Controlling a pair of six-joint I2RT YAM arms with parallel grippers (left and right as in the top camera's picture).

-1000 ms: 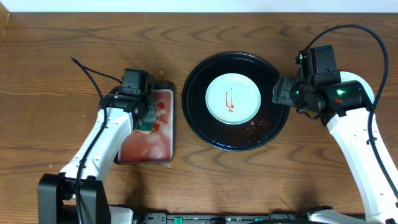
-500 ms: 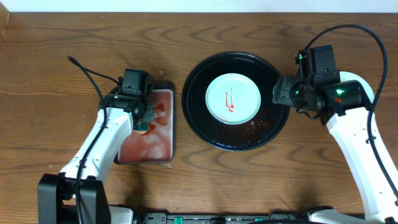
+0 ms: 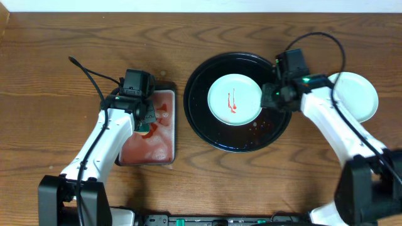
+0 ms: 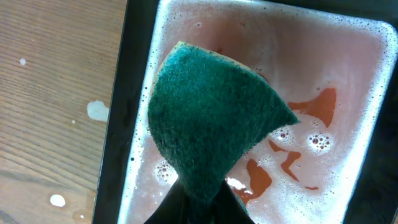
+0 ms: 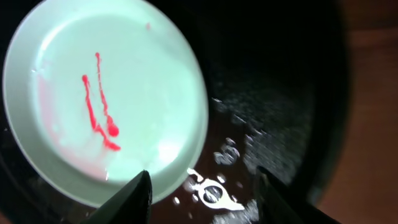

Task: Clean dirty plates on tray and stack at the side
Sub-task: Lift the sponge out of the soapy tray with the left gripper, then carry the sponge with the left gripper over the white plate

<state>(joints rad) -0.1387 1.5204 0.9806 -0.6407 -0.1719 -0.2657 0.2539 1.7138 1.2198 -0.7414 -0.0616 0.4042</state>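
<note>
One smeared plate point(image 3: 234, 99) lies unwiped in the middle of the tray point(image 3: 200, 118). A clean-looking plate point(image 3: 357, 95) sits on the counter right of the tray. Left of the tray, the left gripper point(image 4: 200, 208) pinches a sponge point(image 4: 211, 118). The right gripper point(image 5: 205, 193) hovers, spread, at the smeared plate's rim.

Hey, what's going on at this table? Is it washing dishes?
Pretty much. The left fingers pinch a green sponge over a small tray of pink soapy water. The right fingers, spread open, sit at the edge of a sauce-streaked plate lying on the big black tray. Another plate, clean-looking, rests on the table beyond the right arm.
</note>
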